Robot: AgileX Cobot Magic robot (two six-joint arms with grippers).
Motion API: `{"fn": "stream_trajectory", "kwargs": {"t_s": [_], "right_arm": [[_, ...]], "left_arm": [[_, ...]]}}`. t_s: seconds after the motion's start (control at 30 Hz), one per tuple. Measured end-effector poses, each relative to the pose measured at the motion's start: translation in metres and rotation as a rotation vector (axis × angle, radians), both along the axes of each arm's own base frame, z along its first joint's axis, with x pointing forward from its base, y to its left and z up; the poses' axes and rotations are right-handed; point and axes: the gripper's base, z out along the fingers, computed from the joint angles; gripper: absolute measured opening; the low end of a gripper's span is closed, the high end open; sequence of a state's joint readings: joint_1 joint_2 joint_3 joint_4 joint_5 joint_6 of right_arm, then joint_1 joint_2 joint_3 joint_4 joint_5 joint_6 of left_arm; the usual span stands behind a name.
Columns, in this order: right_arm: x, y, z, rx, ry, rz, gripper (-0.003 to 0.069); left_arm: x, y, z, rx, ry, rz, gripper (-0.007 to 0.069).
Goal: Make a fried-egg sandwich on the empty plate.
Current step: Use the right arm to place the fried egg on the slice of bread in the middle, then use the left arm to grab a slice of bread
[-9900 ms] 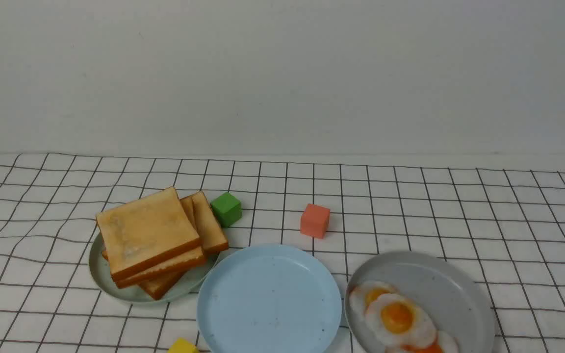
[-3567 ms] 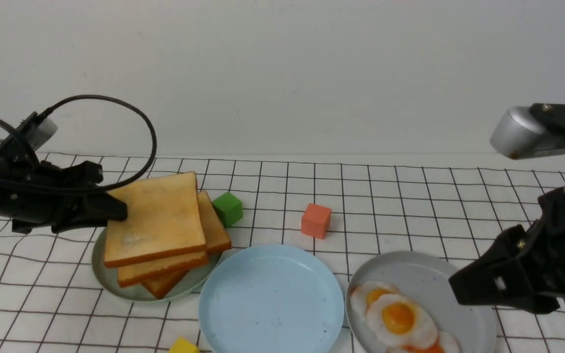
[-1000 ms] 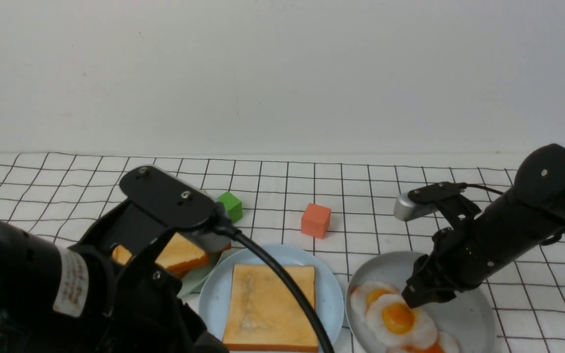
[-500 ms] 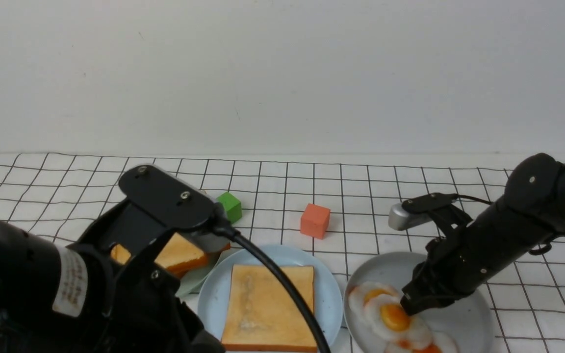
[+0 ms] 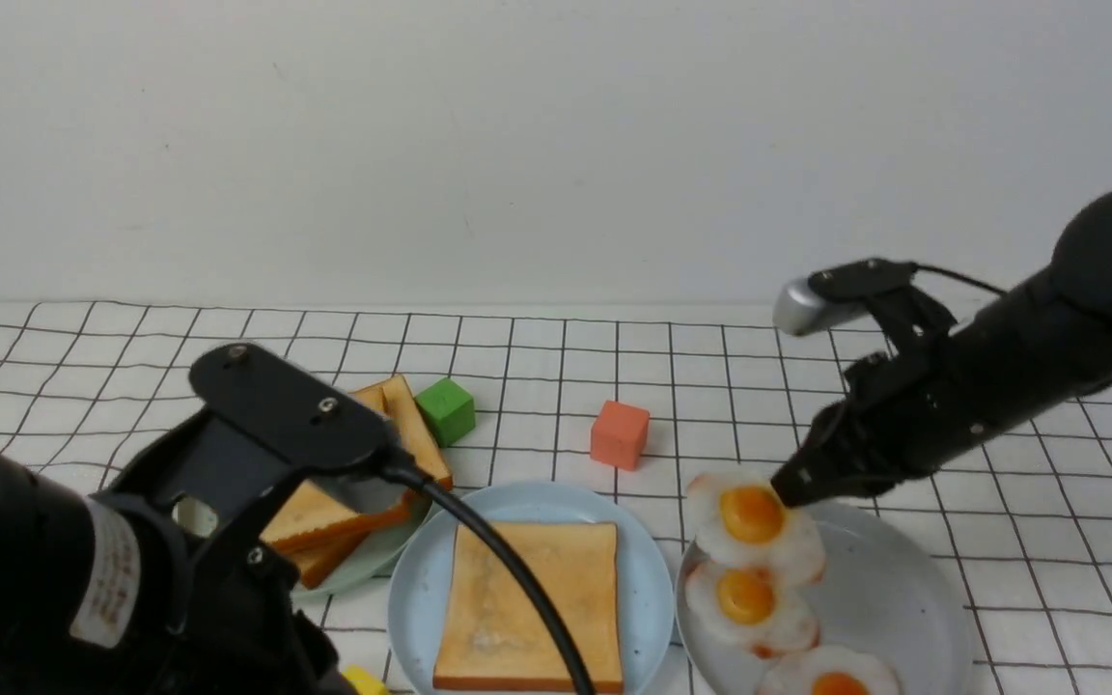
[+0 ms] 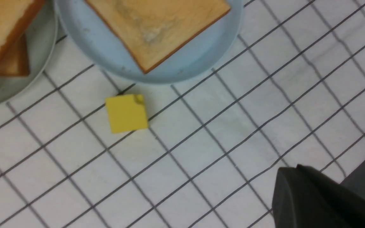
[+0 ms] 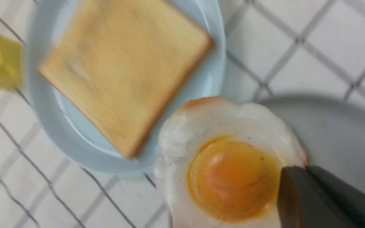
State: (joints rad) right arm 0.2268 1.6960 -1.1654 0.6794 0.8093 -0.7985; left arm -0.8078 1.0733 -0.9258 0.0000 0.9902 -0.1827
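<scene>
The light-blue plate (image 5: 421, 579) at the front middle holds one toast slice (image 5: 529, 603); no two-slice sandwich pile shows. My right gripper (image 5: 790, 490) is shut on the edge of a fried egg (image 5: 754, 521) and holds it lifted above the left rim of the grey plate (image 5: 894, 589). The right wrist view shows the egg (image 7: 230, 171) in that gripper (image 7: 296, 169), beside the blue plate (image 7: 43, 104). My left gripper (image 6: 291, 167) is shut and empty above the cloth, in front of the blue plate (image 6: 182, 68).
Two more eggs (image 5: 747, 600) lie on the grey plate. A pale green plate (image 5: 377, 550) at the left holds loose toast slices (image 5: 363, 463). A green cube (image 5: 446, 410), an orange cube (image 5: 619, 434) and a yellow cube (image 6: 126, 113) lie on the checked cloth. My left arm (image 5: 131, 560) fills the front left.
My right gripper has risen with one fried egg, lifting it off the grey plate. My left arm has drawn back to the left, uncovering more of the toast pile.
</scene>
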Motion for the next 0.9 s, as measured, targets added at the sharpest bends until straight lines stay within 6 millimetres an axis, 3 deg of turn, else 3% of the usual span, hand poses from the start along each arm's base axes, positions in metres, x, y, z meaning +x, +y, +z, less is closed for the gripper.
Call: {"fn": "stream_trajectory", "kwargs": {"t_s": [0.07, 0.17, 0.23, 0.3, 0.4, 0.5, 0.67, 0.77, 0.83, 0.87, 0.9], "right_arm": [[0.002, 0.025, 0.022, 0.073, -0.043, 0.035, 0.001], [0.001, 0.05, 0.026, 0.106, -0.053, 0.081, 0.001], [0.001, 0.069, 0.022, 0.115, -0.051, 0.116, 0.001], [0.003, 0.093, 0.004, 0.108, -0.031, 0.145, 0.001], [0.007, 0.108, -0.025, 0.074, -0.007, 0.148, 0.002], [0.01, 0.113, -0.04, 0.056, 0.0, 0.133, 0.0044], [0.014, 0.115, -0.049, 0.054, 0.015, 0.086, 0.0181], [0.011, 0.114, -0.036, 0.07, 0.0, 0.094, 0.0322], [0.004, 0.111, -0.014, 0.087, -0.029, 0.117, 0.0389], [-0.003, 0.109, 0.008, 0.103, -0.06, 0.145, 0.043], [-0.004, 0.109, 0.012, 0.104, -0.065, 0.148, 0.0435]], "left_arm": [[-0.002, 0.011, 0.003, 0.043, -0.009, 0.072, -0.0013], [-0.005, 0.021, 0.009, 0.049, -0.039, 0.133, -0.0011], [-0.009, 0.029, 0.015, 0.035, -0.065, 0.168, -0.001], [-0.017, 0.039, 0.024, -0.011, -0.096, 0.2, -0.001], [-0.028, 0.05, 0.034, -0.07, -0.125, 0.221, -0.0008], [-0.034, 0.056, 0.039, -0.107, -0.139, 0.235, -0.0006], [-0.04, 0.063, 0.043, -0.138, -0.152, 0.25, -0.0003], [-0.039, 0.061, 0.044, -0.154, -0.162, 0.251, -0.0003], [-0.035, 0.057, 0.046, -0.191, -0.193, 0.245, -0.0001], [-0.031, 0.052, 0.048, -0.222, -0.213, 0.245, -0.0001], [-0.03, 0.051, 0.048, -0.235, -0.221, 0.243, -0.0001]]}}
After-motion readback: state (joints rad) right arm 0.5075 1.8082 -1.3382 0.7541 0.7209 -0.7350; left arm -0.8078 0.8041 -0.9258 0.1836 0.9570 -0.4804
